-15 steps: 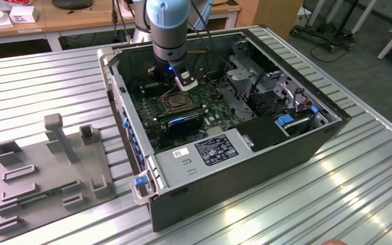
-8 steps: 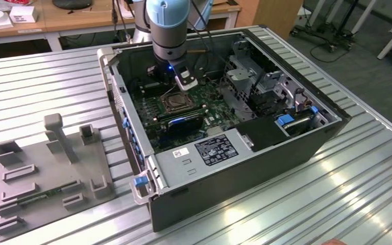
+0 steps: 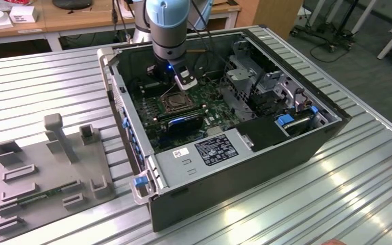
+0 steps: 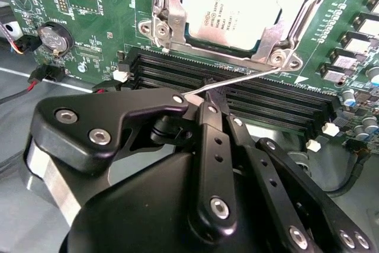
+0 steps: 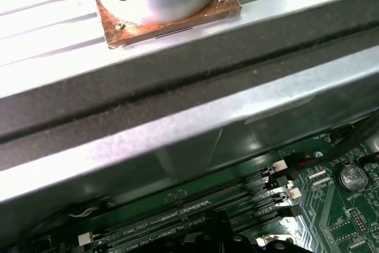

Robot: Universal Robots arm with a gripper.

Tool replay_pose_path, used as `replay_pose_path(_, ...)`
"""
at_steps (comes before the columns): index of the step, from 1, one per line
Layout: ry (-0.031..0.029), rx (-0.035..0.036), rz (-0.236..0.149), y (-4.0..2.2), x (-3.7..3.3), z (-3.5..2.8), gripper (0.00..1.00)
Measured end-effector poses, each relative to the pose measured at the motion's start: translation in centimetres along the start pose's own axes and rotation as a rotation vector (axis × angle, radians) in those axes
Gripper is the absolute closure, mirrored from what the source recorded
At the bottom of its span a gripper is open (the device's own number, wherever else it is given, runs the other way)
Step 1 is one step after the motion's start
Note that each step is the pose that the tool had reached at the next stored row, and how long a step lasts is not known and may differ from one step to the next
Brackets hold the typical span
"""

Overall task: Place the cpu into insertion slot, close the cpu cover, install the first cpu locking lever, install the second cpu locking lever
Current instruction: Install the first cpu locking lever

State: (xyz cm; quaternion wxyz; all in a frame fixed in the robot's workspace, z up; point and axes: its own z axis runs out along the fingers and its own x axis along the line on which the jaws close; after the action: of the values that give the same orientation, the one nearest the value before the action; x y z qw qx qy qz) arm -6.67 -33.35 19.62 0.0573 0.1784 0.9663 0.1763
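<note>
Closest up in the second wrist view is the black link-arm gripper. It's pinched narrow on the free end of a thin silvery wire locking lever. The lever slants away from the tips, across the long black memory slots, to a screwed corner of the socket.

Just past those slots, the tan-silver square cpu sits flat in the dark, silver-rimmed insertion slot. The thin silvery metal cpu cover lies down over it, with the chip showing through its window. There's green circuit board all around, and a round silver coin battery sits off to one side.

In the exterior view the gripper hangs inside the open black computer case, right above the socket. The case sits on a ribbed metal table, with a grey slotted fixture plate on the exterior view's left.
</note>
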Motion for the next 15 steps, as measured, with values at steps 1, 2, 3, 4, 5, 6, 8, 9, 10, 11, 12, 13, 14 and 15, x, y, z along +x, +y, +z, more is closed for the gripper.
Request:
replay_pose_path(1, 0.0, 0.0, 0.0, 0.02, 0.01, 0.0, 0.89)
replay_pose_path(2, -0.0001, -0.0001, 0.0, 0.05, 0.02, 0.02, 0.89)
replay_pose_path(3, -0.0001, -0.0001, 0.0, 0.05, 0.02, 0.02, 0.89)
replay_pose_path(4, 0.0, -0.0001, 0.0, 0.05, 0.02, 0.02, 0.89)
replay_pose_path(5, -0.0001, -0.0001, 0.0, 0.05, 0.02, 0.02, 0.89)
replay_pose_path(6, -0.0001, -0.0001, 0.0, 0.05, 0.02, 0.02, 0.89)
replay_pose_path(8, -0.0001, -0.0001, 0.0, 0.05, 0.02, 0.0, 0.89)
replay_pose_path(9, 0.0, 0.0003, 0.0, 0.07, 0.02, -0.06, 0.89)
replay_pose_path(10, -0.0001, 0.0001, 0.0, 0.12, 0.01, -0.17, 0.89)
replay_pose_path(11, -0.0001, -0.0001, 0.0, 0.17, 0.0, -0.31, 0.89)
replay_pose_path(12, 0.0, -0.0001, 0.0, 0.23, 0.0, -0.46, 0.89)
replay_pose_path(13, 0.0, -0.0003, 0.0, 0.29, -0.01, -0.61, 0.89)
replay_pose_path(14, 0.0001, -0.0006, 0.0, 0.35, -0.02, -0.76, 0.89)
replay_pose_path(15, 0.0001, -0.0007, 0.0, 0.4, -0.03, -0.9, 0.89)
